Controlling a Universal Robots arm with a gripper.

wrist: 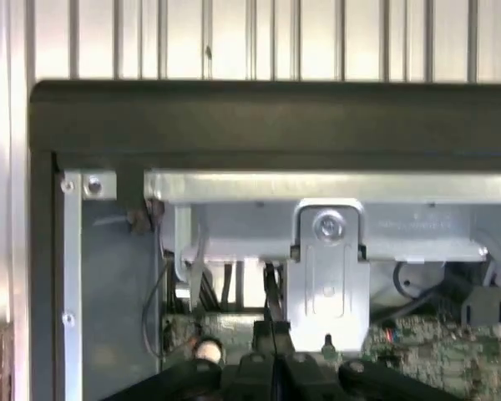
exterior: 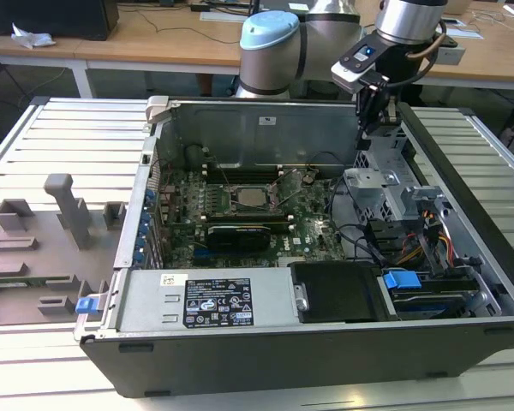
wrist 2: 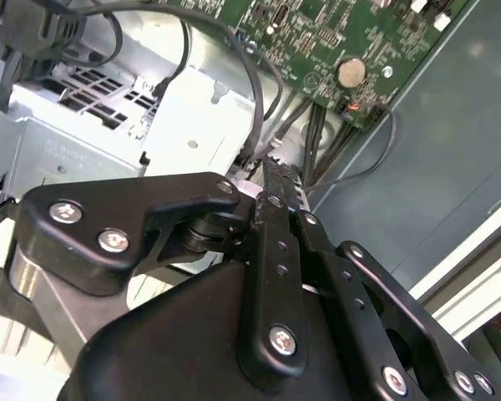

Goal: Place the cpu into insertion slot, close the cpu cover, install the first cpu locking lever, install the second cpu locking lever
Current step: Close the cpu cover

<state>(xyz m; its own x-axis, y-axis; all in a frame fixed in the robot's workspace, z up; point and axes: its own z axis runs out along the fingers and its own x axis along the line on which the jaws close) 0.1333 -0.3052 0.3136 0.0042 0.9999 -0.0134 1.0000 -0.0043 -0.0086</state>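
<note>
The pincer [exterior: 378,118], fingers pressed together with nothing visible between them, hangs above the drive cage [exterior: 375,190], while the cpu [exterior: 251,197] appears to sit in the slot [exterior: 233,206] at the middle of the board [exterior: 313,233], well apart toward the exterior view's left and lower down.

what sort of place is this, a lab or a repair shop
Probably a robotics lab or test workshop: an open desktop computer case with its green motherboard exposed lies on a slatted metal table, a robot arm reaches over it, and wooden desks line the back.
</note>
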